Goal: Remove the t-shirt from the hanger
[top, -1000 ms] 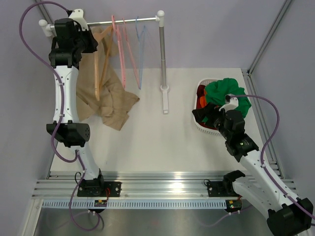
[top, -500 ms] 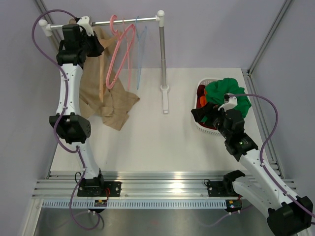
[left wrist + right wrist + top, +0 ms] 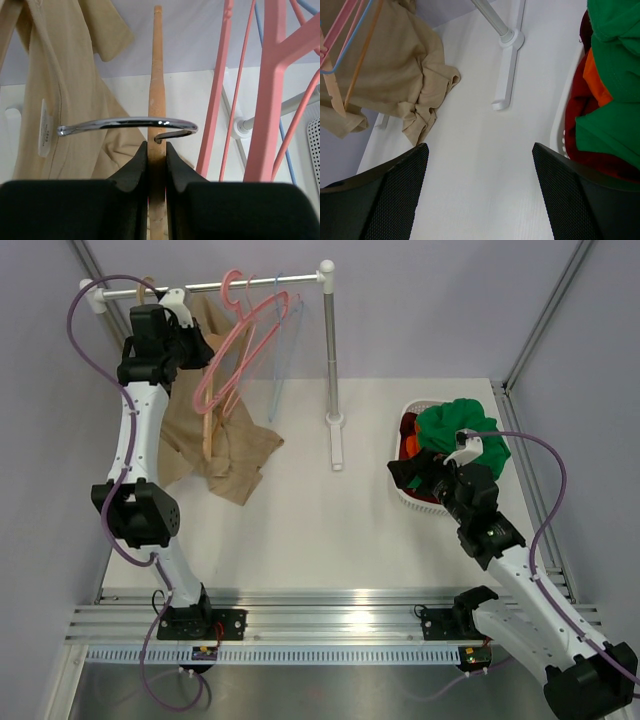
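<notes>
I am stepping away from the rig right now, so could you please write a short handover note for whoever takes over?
Left gripper: shut on the bare wooden hanger, up by the rail. The wrist view shows its hook free of the rail.
Right gripper: open, empty, over the table beside the basket.
T-shirt: piled in the basket on top of other garments.
Done: the t-shirt is off the hanger.
Left: probably only to rehang or set down the hanger. Mind the pink hangers and the beige top close by.
</notes>
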